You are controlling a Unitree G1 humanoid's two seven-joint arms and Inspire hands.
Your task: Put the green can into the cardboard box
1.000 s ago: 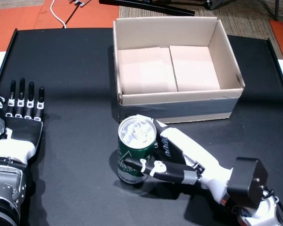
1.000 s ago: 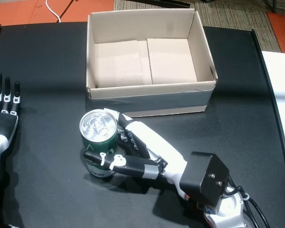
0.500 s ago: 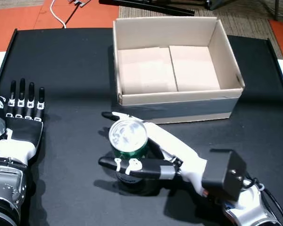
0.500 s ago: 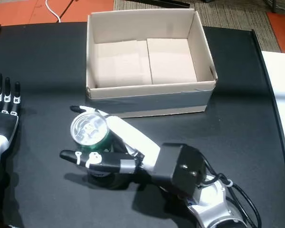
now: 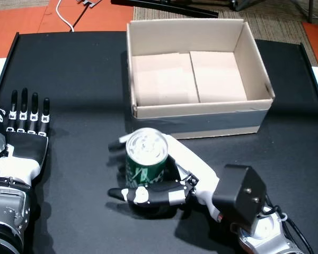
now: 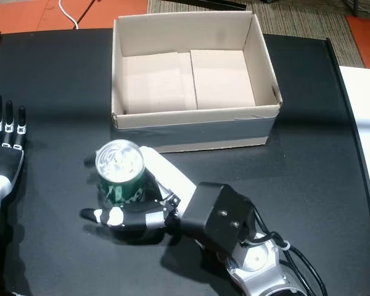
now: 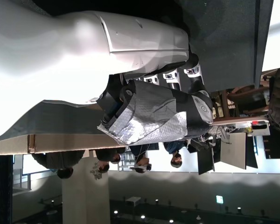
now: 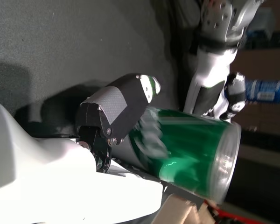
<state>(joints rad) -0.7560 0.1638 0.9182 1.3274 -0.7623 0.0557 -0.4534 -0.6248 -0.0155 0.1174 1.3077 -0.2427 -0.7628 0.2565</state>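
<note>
The black worktop (image 5: pixel 79 69) carries the open cardboard box (image 5: pixel 199 116) at twelve o'clock. My left hand (image 5: pixel 22 132) lies flat at nine o'clock, fingers spread, released. My right hand (image 5: pixel 169 182) is closing around the green can (image 5: pixel 146 159), upright, just in front of the box's near wall.

We see the green can (image 5: pixel 145 161) in both head views (image 6: pixel 121 179): a cylindrical drink can with a silver top and a dark green wall bearing pale lettering (unreadable here). It stands roughly upright, top facing up, just in front of the cardboard box (image 5: pixel 253 119) and outside it. The box (image 6: pixel 257 132) is open-topped, rectangular, with plain brown walls, its bottom flaps closed and a dark band along its near wall.
</note>
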